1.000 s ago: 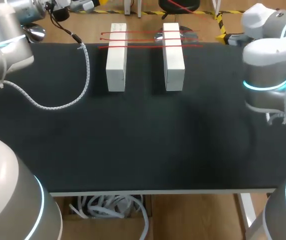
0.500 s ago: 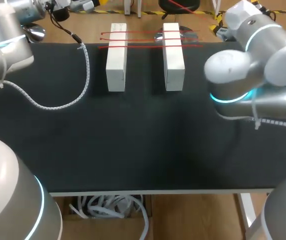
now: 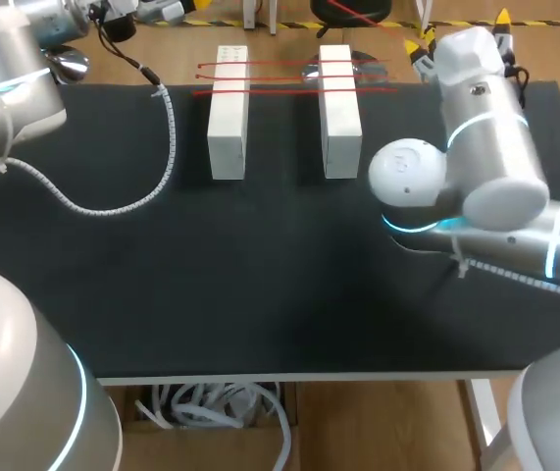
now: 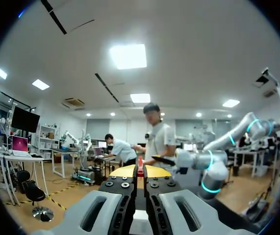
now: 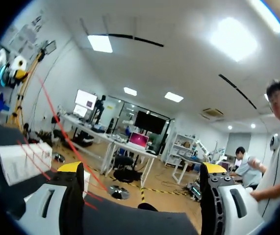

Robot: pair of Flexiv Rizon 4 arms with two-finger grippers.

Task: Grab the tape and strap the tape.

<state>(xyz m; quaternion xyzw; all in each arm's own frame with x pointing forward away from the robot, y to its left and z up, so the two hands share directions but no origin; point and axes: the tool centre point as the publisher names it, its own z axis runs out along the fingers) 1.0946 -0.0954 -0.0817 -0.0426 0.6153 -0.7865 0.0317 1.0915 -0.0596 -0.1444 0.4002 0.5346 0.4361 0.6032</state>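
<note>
Two white blocks (image 3: 228, 113) (image 3: 339, 110) stand side by side at the far middle of the black table (image 3: 260, 285). Thin red tape strips (image 3: 294, 90) stretch across their far ends. My right gripper (image 3: 458, 34) is open beyond the table's far right corner, to the right of the blocks. In the right wrist view the right gripper (image 5: 142, 169) holds nothing; one white block (image 5: 24, 159) and the red tape (image 5: 56, 122) lie off beside one finger. My left gripper (image 4: 137, 171) is shut, aimed out into the room, with a strip of the red tape between its fingertips. My left arm (image 3: 5, 88) is at the far left corner.
A white spiral cable (image 3: 167, 137) loops over the table's far left part, left of the blocks. My right arm's elbow (image 3: 456, 186) hangs over the right half of the table, close to the right block.
My right arm has swung in from the right edge toward the middle, its gripper now showing past the far right corner. The left arm, the blocks and the tape have not moved.
</note>
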